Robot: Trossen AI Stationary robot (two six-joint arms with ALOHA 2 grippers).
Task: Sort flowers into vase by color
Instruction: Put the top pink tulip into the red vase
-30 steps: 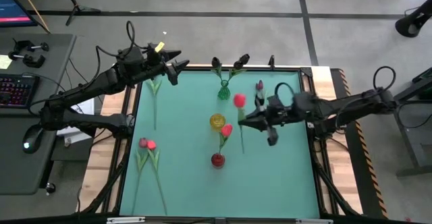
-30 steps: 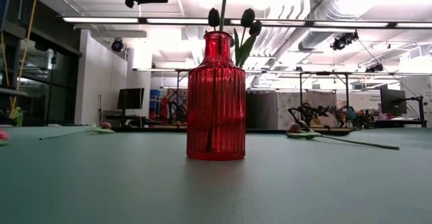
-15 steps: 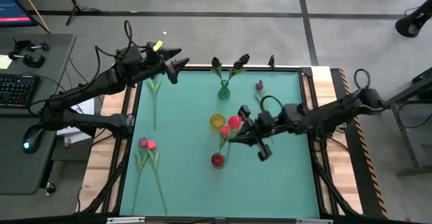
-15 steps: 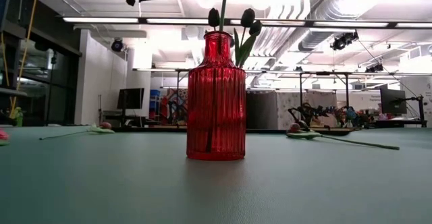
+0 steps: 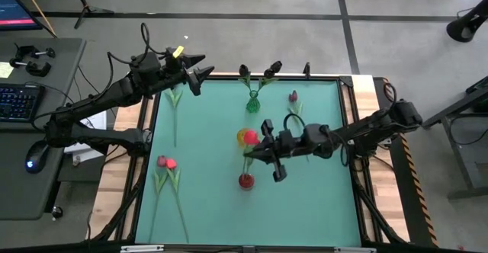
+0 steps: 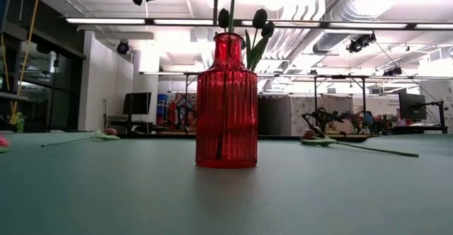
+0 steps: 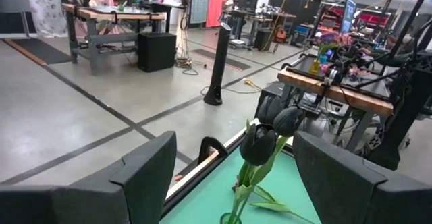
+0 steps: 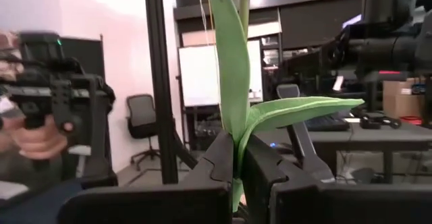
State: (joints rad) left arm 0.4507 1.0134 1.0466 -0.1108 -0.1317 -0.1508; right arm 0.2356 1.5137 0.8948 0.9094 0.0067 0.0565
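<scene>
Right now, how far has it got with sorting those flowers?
Partly done. The green vase already holds dark tulips, and the red vase has one red tulip. In hand: the right gripper holds a red tulip near the red vase. Left: tulips lying on the table, about four; the left gripper waits, open.

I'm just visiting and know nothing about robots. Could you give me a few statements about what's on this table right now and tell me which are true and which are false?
1. The right end effector is shut on a red flower. True.
2. The left end effector is carrying a flower. False: it is open and empty, at the table's far left corner.
3. The green vase holds dark, near-black flowers. True.
4. The red vase lies on its side. False: it stands upright.
5. No flowers are left lying on the table. False: several lie on it, among them a pink-red and a dark maroon one near the left edge.
</scene>
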